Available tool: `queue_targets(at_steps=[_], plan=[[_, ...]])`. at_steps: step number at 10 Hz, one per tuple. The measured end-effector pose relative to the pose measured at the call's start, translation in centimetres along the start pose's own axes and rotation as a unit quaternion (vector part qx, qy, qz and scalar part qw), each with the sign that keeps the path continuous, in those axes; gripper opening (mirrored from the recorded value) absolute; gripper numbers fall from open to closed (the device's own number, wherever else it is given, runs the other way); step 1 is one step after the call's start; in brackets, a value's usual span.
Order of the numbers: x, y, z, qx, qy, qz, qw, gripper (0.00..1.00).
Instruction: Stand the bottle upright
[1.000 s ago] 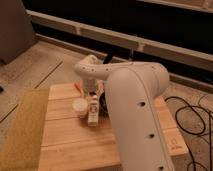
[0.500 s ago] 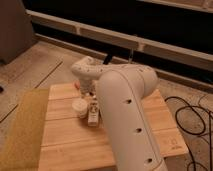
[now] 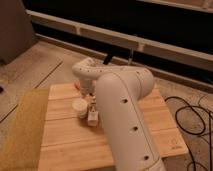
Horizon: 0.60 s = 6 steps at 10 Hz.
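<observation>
The small cream-white bottle (image 3: 93,117) with dark label print is on the wooden table (image 3: 65,135), just right of a short round white cup (image 3: 79,107); I cannot tell whether it lies flat or leans. My gripper (image 3: 91,101) is at the end of the white arm (image 3: 125,110), right above the bottle's far end and largely hidden by the wrist and forearm. The arm covers the middle and right of the table.
A yellow-green mat (image 3: 20,130) lies along the table's left side. Black cables (image 3: 192,120) lie on the floor at the right. A small orange thing (image 3: 77,85) shows behind the wrist. A dark wall with pale rails (image 3: 100,35) runs behind.
The forearm is about where it was. The wrist has lowered slightly over the bottle. The cup and bottle stay in place.
</observation>
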<state>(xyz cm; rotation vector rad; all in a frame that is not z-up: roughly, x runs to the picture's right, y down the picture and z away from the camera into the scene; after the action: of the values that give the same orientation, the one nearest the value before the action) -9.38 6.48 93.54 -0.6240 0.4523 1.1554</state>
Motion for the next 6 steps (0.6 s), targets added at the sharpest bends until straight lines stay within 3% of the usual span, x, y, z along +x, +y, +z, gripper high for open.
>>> queue_targets(at_steps=[6], plan=[[2.2, -1.9, -0.4, 0.021, 0.015, 0.041, 0.9988, 0.65]])
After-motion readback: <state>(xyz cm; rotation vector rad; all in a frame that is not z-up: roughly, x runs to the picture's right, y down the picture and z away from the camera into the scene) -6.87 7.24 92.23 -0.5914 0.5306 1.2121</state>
